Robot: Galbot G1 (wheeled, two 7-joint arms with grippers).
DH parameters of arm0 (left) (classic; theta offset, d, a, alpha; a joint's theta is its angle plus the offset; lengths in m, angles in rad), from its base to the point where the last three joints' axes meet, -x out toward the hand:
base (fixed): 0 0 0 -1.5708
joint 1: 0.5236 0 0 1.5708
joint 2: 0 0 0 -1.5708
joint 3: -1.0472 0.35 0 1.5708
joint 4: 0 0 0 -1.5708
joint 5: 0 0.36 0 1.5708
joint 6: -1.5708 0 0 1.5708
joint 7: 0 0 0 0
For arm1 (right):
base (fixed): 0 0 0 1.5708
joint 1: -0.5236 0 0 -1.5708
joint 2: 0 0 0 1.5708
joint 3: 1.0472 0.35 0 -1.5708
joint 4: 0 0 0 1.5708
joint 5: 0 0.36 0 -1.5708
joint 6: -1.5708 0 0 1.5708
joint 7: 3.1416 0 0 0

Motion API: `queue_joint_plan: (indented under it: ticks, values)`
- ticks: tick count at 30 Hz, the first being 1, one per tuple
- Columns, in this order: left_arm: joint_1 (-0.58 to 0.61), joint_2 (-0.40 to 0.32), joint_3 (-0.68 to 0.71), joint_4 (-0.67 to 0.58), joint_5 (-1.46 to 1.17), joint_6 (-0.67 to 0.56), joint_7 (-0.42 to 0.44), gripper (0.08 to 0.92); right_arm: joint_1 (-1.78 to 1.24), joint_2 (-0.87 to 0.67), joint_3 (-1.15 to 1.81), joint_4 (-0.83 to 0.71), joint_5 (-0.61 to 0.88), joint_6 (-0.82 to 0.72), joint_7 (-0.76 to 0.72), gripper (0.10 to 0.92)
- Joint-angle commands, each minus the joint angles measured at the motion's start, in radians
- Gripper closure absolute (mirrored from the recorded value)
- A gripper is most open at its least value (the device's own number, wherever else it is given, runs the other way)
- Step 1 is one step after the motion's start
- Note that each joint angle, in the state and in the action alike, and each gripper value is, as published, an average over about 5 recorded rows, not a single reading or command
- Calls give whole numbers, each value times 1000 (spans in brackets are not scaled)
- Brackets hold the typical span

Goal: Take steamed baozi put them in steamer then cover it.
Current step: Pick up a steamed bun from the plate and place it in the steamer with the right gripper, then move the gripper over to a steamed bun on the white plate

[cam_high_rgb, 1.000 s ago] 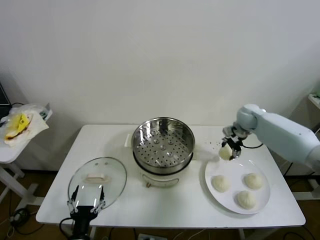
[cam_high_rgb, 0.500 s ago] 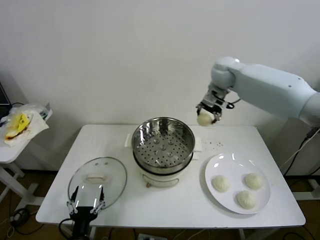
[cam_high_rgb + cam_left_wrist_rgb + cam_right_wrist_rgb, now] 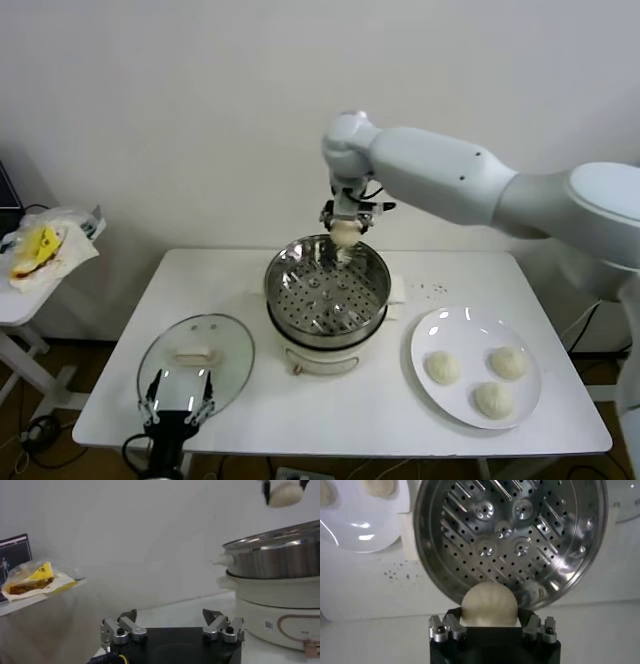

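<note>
Cream-white smooth domed dough bun (image 3: 344,233) in black-fingered right gripper (image 3: 344,236). Three more cream-white domed buns (image 3: 441,366) on flat white round plate (image 3: 455,325). Shiny stainless-steel round steamer basket (image 3: 327,284), floor dotted with perforations, on white pot base (image 3: 318,358). Clear glass round lid (image 3: 195,362), metal rim, white oblong handle. White rectangular table (image 3: 370,415). Yellow-printed clear plastic bag (image 3: 38,248) on white side shelf.

White plate (image 3: 455,326), bagged food (image 3: 38,250) on side table (image 3: 15,300)
</note>
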Motion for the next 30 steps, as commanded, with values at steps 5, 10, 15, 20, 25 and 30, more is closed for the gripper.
queue_joint_plan:
  ticks: [5, 10, 15, 20, 25, 30]
  values:
    - [-4, 8, -6, -4, -10, 27, -4, 177, -191, 111, 73, -117, -183, 53, 9, 287]
    - [-4, 4, -5, -1, -9, 28, -3, 177, -219, 108, 76, -116, -220, 55, 19, 287]
    - [-4, 2, -2, 6, -9, 31, -7, 177, -236, 112, 89, -125, -259, 55, 33, 282]
    - [0, -2, 2, 6, -6, 30, -4, 177, -243, 112, 97, -128, -268, 56, 42, 245]
    - [14, 0, 2, -1, -4, 30, 5, 177, -231, 98, 122, -109, -269, 69, 36, 205]
    - [23, 0, 3, -5, -2, 27, 4, 177, -162, 41, 133, -30, -220, 70, 21, 203]
